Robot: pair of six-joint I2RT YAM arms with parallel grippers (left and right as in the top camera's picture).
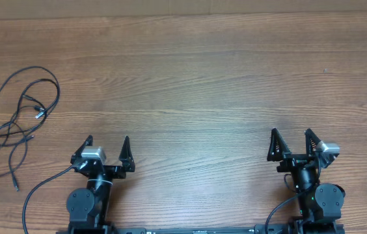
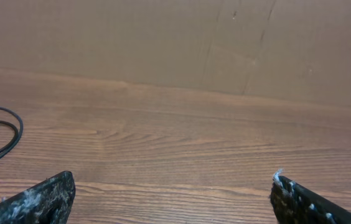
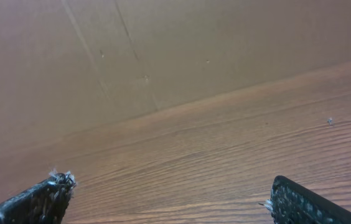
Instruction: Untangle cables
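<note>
The cables (image 1: 15,120) are thin black cords lying in loose tangled loops at the far left of the wooden table, with small plug ends near the loops' middle and bottom. One black loop (image 2: 4,134) shows at the left edge of the left wrist view. My left gripper (image 1: 107,144) is open near the front edge, to the right of the cables and apart from them, with nothing between its fingers (image 2: 38,199). My right gripper (image 1: 292,138) is open at the front right, far from the cables, its fingers (image 3: 303,202) spread over bare wood.
The wooden table (image 1: 196,78) stretches between the two arms and back to a brown cardboard wall (image 2: 163,43). The cables reach to the table's left edge. Thicker black cables (image 1: 40,192) run from the arm bases at the front.
</note>
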